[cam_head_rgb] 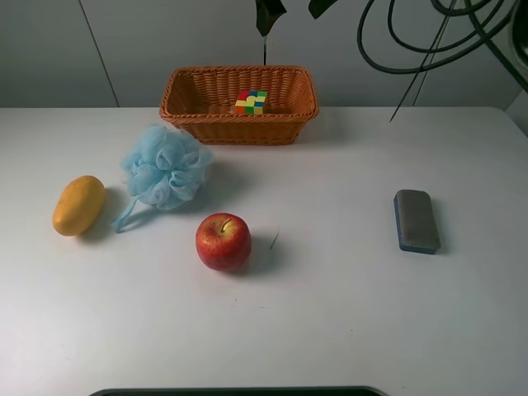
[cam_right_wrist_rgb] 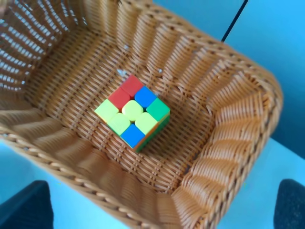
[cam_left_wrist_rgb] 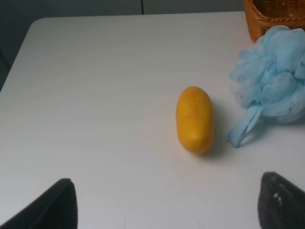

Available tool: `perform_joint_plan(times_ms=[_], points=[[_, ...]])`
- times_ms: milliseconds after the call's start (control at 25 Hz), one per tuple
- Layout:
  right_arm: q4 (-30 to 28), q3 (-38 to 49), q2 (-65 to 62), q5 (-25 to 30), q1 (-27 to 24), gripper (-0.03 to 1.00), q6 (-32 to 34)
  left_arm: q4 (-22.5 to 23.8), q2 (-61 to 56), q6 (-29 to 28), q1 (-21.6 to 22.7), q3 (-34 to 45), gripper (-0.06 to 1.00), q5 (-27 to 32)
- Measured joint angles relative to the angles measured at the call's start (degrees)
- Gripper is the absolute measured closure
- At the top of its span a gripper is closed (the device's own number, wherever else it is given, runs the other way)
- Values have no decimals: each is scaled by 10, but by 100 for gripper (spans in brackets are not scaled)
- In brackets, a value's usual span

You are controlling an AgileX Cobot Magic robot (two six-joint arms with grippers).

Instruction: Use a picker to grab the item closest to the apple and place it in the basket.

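A red apple (cam_head_rgb: 223, 241) sits on the white table. A pale blue bath pouf (cam_head_rgb: 165, 169) lies just up and left of it and also shows in the left wrist view (cam_left_wrist_rgb: 271, 76). The wicker basket (cam_head_rgb: 190, 111) stands at the back and holds a colour cube (cam_head_rgb: 251, 101). My right gripper (cam_head_rgb: 294, 10) hangs open and empty above the basket. In the right wrist view the cube (cam_right_wrist_rgb: 132, 110) lies on the basket floor (cam_right_wrist_rgb: 71, 76) below the open right gripper (cam_right_wrist_rgb: 162, 207). My left gripper (cam_left_wrist_rgb: 167, 207) is open and empty, short of the pouf.
A yellow mango-shaped fruit (cam_head_rgb: 78, 205) lies at the left, also in the left wrist view (cam_left_wrist_rgb: 194, 119). A grey-blue block (cam_head_rgb: 416, 219) lies at the right. Black cables (cam_head_rgb: 429, 41) hang at the upper right.
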Motion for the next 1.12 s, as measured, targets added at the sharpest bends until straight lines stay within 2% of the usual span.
perform_joint_plan(times_ms=[120,280,800,1120], points=[[0,38,-46,0,0,27,-1,0,0,0,0,0,22,0],[6,133,-131,1,0,27,-1,0,0,0,0,0,22,0],[12,556,-436,4,0,27,14,0,0,0,0,0,22,0],[12,739,-554,3,0,27,24,0,0,0,0,0,22,0]])
